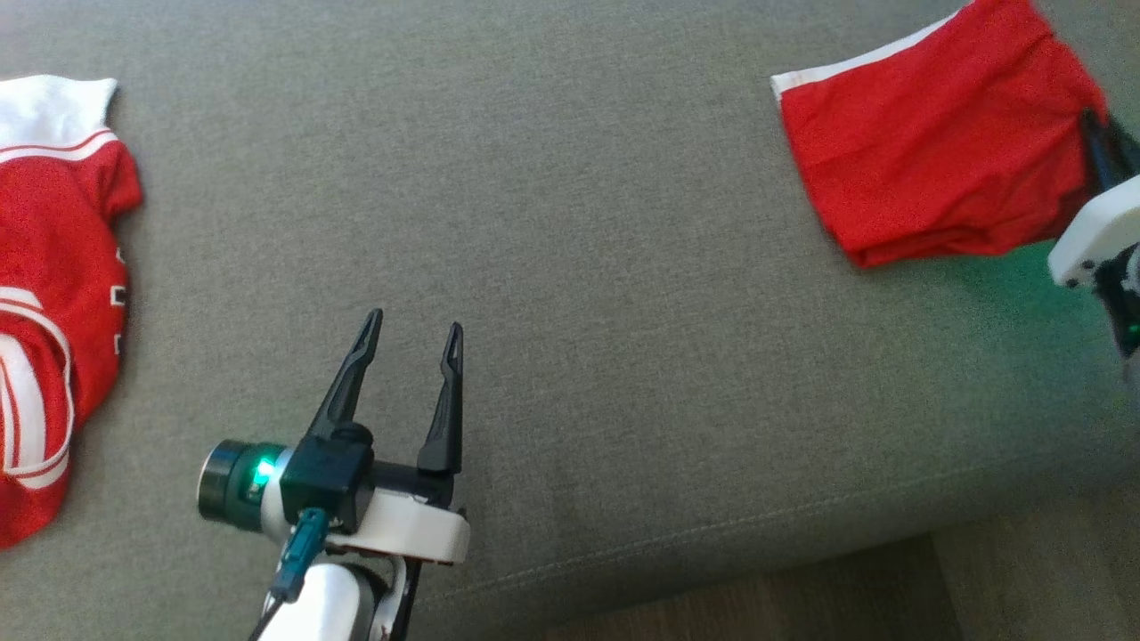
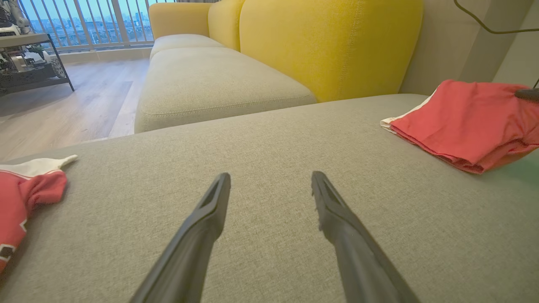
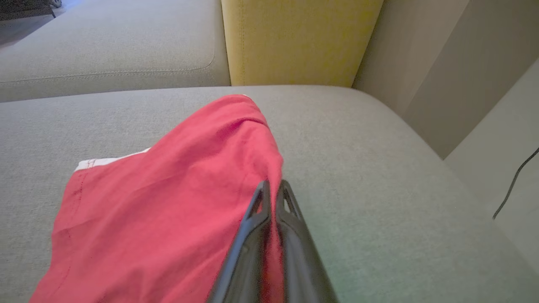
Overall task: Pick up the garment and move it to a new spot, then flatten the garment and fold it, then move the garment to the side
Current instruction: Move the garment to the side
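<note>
Grey sofa cushion (image 1: 623,223): striped jersey (image 1: 53,267) leftward, left claw (image 1: 415,322) wide, right claw (image 3: 273,185) tight on red garment (image 1: 926,151).

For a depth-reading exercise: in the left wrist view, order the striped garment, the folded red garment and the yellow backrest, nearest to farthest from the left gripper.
1. striped garment, at left
2. folded red garment, at right
3. yellow backrest, ahead, beyond both

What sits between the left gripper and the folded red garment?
Nothing: just bare grey sofa cushion between the open left gripper and the folded red garment, which the right gripper pinches. Head and left wrist views both show it.
</note>
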Controlling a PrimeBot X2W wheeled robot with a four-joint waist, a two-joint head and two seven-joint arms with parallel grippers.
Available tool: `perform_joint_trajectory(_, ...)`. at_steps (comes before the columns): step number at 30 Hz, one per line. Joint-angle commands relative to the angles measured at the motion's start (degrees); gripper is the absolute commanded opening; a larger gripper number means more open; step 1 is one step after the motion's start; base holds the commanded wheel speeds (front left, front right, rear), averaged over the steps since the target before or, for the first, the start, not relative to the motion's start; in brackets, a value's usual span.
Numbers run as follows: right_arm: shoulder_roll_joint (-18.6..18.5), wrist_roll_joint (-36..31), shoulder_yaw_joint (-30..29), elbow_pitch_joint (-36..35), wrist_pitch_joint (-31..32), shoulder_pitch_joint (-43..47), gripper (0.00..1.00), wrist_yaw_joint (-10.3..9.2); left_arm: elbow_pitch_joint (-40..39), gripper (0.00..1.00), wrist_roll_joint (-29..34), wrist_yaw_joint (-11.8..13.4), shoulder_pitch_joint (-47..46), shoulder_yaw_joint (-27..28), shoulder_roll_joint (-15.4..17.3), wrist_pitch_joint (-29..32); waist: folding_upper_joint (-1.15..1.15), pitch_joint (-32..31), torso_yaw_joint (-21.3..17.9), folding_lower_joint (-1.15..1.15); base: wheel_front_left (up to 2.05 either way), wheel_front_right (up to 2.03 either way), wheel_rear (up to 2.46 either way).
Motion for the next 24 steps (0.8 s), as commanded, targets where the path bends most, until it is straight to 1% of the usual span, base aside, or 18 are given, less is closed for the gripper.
perform_joint_trajectory(1, -1.27, -0.36, 0.88, -1.97, -0.74, -1.64, 0.0, -0.03, -2.06, 1.0, 0.81, 0.0, -1.76, 1.76, 0.42, -0.69, 0.0, 0.28, -0.24, -0.01, 0.0, 0.0, 0.0)
perform_joint_trajectory(7, -2.95, -3.52, -1.64, -3.96, -1.35, -1.59, 0.0, -0.03, -2.05, 1.0, 0.86, 0.02, -2.26, 1.73, 0.58, -0.69, 0.0, 1.02, -0.54, -0.01, 0.0, 0.0, 0.0)
perform_joint_trajectory(8, -2.9, -4.72, -2.05, -4.13, -1.37, -1.33, 0.07, -0.03, -2.03, 1.0, 0.83, 0.03, -2.31, 1.72, 0.62, -0.69, 0.0, 1.18, -0.56, -0.01, 0.0, 0.0, 0.0)
perform_joint_trajectory(10, -2.86, -5.95, -2.91, -4.53, -1.41, -1.14, 0.11, -0.03, -1.95, 1.0, 0.78, 0.01, -2.43, 1.71, 0.64, -0.69, 0.0, 1.32, -0.54, -0.01, 0.0, 0.0, 0.0)
perform_joint_trajectory(12, -2.68, -7.07, -3.96, -5.06, -1.43, -0.97, 0.13, -0.03, -1.86, 1.0, 0.7, 0.03, -2.51, 1.71, 0.63, -0.69, 0.0, 1.39, -0.54, -0.01, 0.0, 0.0, 0.0)
perform_joint_trajectory(15, -2.61, -8.96, -6.07, -6.2, -1.49, -0.71, 0.13, -0.03, -1.88, 1.0, 0.64, 0.05, -2.69, 1.66, 0.59, -0.69, 0.0, 1.47, -0.4, -0.01, 0.0, 0.0, 0.0)
perform_joint_trajectory(18, -2.07, -11.4, -8.1, -7.42, -1.52, -0.17, 0.16, -0.03, -1.87, 1.0, 0.54, 0.1, -2.68, 1.73, 0.6, -0.69, 0.0, 1.39, -0.37, -0.01, 0.0, 0.0, 0.0)
perform_joint_trajectory(19, -1.76, -12.05, -8.83, -7.72, -1.5, 0.0, 0.24, -0.03, -1.82, 1.0, 0.47, 0.09, -2.66, 1.75, 0.61, -0.69, 0.0, 1.3, -0.36, -0.01, 0.0, 0.0, 0.0)
perform_joint_trajectory(20, -1.49, -12.65, -9.85, -7.95, -1.39, 0.14, 0.45, -0.03, -1.75, 1.0, 0.41, 0.07, -2.65, 1.77, 0.61, -0.69, 0.0, 1.22, -0.36, -0.01, 0.0, 0.0, 0.0)
perform_joint_trajectory(21, -1.21, -13.19, -11.12, -8.19, -1.32, 0.29, 0.94, -0.03, -1.68, 1.0, 0.34, 0.03, -2.66, 1.76, 0.6, -0.69, 0.0, 1.1, -0.32, -0.01, 0.0, 0.0, 0.0)
perform_joint_trajectory(22, -1.06, -14.11, -12.3, -8.7, -1.34, 0.53, 1.0, -0.03, -1.6, 1.0, 0.29, -0.01, -2.69, 1.69, 0.56, -0.69, 0.0, 0.94, -0.21, -0.01, 0.0, 0.0, 0.0)
perform_joint_trajectory(24, -0.5, -16.33, -14.38, -9.76, -1.35, 1.25, 1.0, -0.03, -1.55, 1.0, 0.19, 0.01, -2.7, 1.54, 0.44, -0.69, 0.0, 0.42, 0.02, -0.01, 0.0, 0.0, 0.0)
